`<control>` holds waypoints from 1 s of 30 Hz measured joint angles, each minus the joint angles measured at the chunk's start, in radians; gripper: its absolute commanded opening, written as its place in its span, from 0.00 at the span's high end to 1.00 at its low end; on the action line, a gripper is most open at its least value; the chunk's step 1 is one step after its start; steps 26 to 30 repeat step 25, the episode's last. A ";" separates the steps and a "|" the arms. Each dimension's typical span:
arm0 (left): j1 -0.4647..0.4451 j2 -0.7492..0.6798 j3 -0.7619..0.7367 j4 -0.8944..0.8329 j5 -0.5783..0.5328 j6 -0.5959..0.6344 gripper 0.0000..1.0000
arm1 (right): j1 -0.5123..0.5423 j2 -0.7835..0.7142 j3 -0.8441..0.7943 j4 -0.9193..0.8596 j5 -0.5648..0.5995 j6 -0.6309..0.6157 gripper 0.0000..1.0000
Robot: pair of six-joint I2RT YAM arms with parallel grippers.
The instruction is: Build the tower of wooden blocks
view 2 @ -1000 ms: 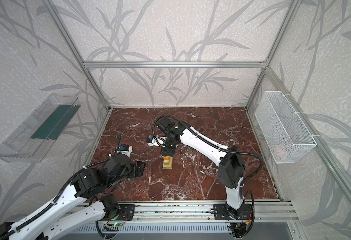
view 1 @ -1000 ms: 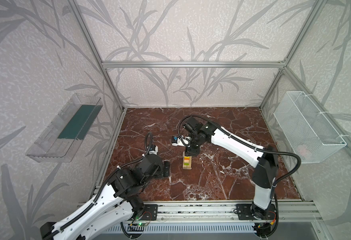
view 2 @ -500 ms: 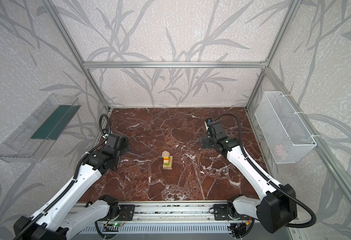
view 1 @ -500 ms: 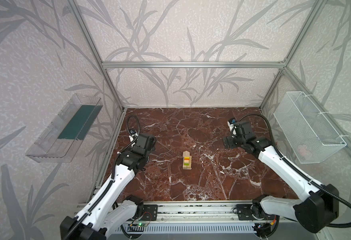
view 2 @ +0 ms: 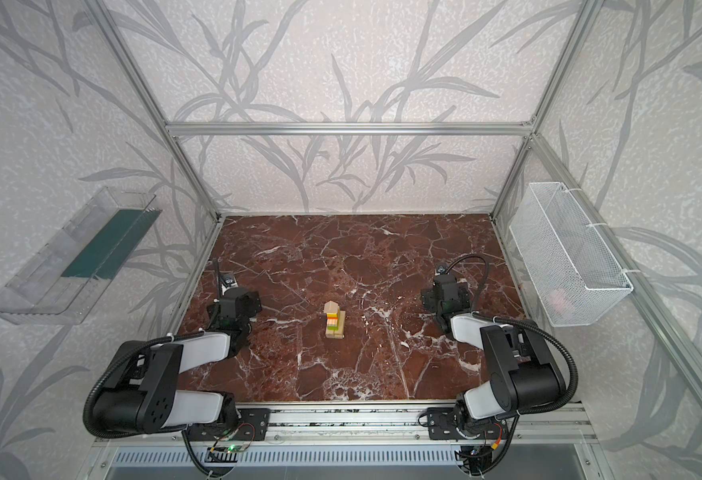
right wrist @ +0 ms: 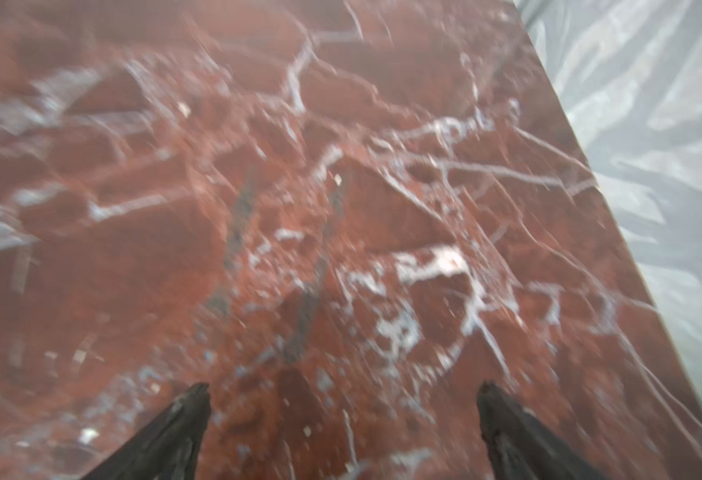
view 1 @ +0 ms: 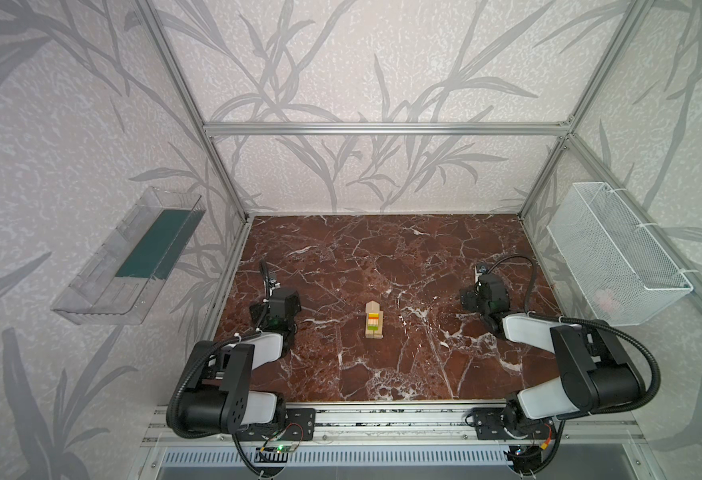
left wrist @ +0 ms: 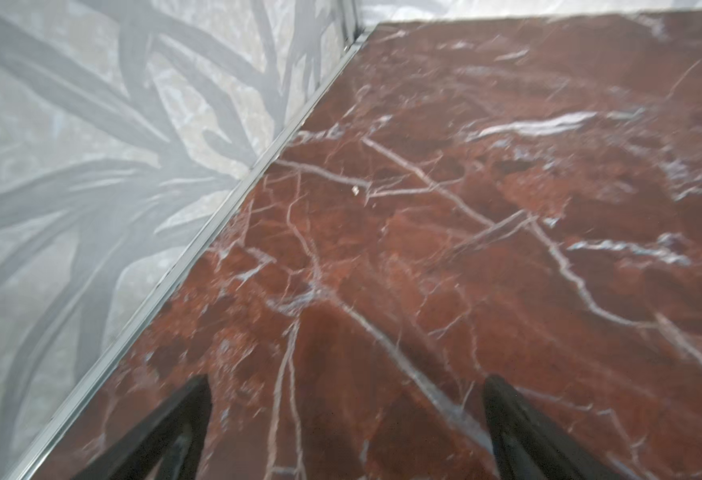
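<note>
The tower (view 1: 374,320) (view 2: 334,320) stands alone in the middle of the red marble floor. It is a narrow stack of wood blocks: pale bars at the base, green, yellow and red layers above, and a pale wedge on top. No loose blocks show anywhere. In both top views my left gripper (view 1: 273,306) rests near the left wall, well left of the tower. My right gripper (view 1: 481,296) sits well to the tower's right. Each wrist view shows only bare marble between widely spread black fingertips: left gripper (left wrist: 347,386) open, right gripper (right wrist: 343,390) open.
A clear plastic tray (view 1: 129,257) with a dark green liner hangs on the left wall. A white wire basket (view 1: 615,253) hangs on the right wall with something pinkish inside. An aluminium rail (view 1: 382,415) runs along the front edge, and metal frame posts stand at the corners.
The right gripper, which was over the tower's top, has opened and pulled back to the right. The left arm has drawn back toward the left wall. The tower stays standing.
</note>
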 measured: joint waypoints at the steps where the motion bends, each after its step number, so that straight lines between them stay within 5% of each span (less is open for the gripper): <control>1: 0.008 0.018 0.000 0.049 0.027 0.008 0.00 | -0.014 0.010 -0.005 0.055 -0.032 -0.005 0.01; 6: 0.019 0.161 0.006 0.251 0.137 0.050 0.00 | -0.039 0.068 -0.105 0.354 -0.192 -0.047 0.01; 30: 0.056 0.159 0.040 0.282 0.218 0.048 0.00 | -0.039 0.085 -0.116 0.483 -0.275 -0.066 0.01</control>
